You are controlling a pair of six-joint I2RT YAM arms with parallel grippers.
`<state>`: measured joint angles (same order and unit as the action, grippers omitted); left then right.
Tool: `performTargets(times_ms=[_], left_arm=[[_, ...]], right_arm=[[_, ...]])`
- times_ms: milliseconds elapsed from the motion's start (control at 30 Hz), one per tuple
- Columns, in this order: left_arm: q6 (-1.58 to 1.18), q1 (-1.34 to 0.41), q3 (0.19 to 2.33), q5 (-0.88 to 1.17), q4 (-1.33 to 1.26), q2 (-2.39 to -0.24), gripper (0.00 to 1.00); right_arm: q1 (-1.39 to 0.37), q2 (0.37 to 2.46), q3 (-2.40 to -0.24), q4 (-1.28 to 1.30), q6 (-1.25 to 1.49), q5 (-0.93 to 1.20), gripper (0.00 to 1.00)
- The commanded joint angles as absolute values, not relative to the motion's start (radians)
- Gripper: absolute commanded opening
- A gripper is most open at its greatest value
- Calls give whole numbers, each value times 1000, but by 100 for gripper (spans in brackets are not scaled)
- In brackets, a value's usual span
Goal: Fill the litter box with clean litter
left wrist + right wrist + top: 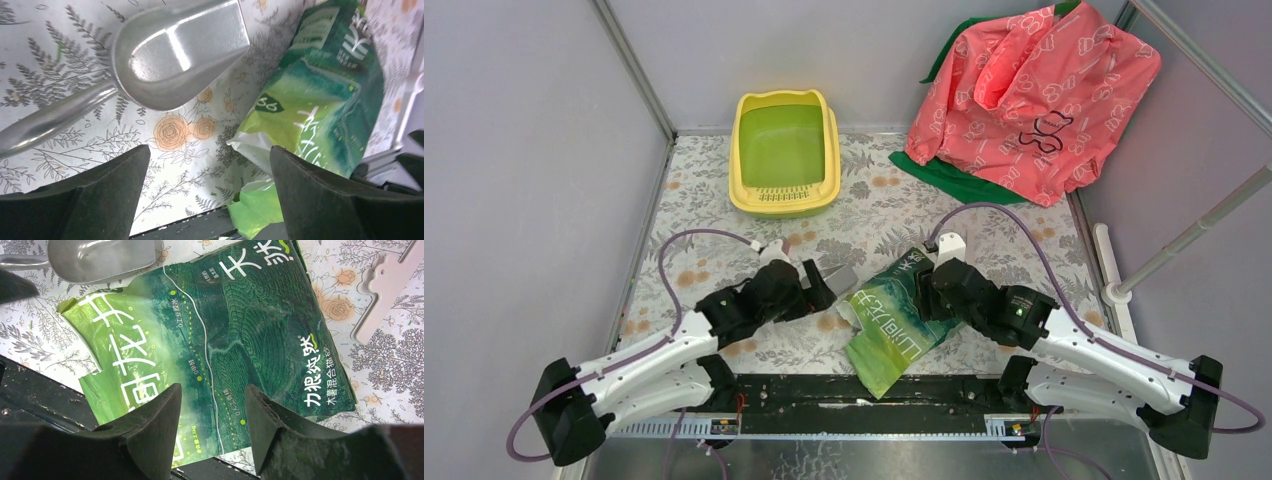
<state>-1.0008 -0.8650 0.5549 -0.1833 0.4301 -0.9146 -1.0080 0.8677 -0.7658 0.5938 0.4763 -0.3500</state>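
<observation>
The yellow litter box (744,190), green inside, stands at the back of the table, left of centre. A glossy green bag (894,325) of clean litter lies flat near the front edge, between the arms. A silver metal scoop (175,55) rests on the flowered cloth just left of the bag. My left gripper (210,155) hovers close to the scoop's handle, jaws wide open with nothing between them. My right gripper (212,395) is poised above the bag (250,340), jaws apart and not pinching anything.
A pink patterned garment (1034,90) on green fabric fills the back right corner. A white clip (385,290) lies right of the bag. A white pole (1194,235) leans at the right edge. A black rail (824,395) runs along the near edge. Grey walls enclose three sides.
</observation>
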Motion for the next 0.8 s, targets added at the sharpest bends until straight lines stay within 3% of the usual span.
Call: performTargets(times_ms=[0,433,767], left_arm=[[-1057,-815,588,-225,529,-856,98],[-1054,-595,498,-272,600,-742,98],[-950,-406,438,-152,513,-799,98]], right_arm=[[-1012,867,-819,582,467,-361,57],[-1012,885,-859,579,443,-306,56],[-1012,911,-850,554,435,-271,56]])
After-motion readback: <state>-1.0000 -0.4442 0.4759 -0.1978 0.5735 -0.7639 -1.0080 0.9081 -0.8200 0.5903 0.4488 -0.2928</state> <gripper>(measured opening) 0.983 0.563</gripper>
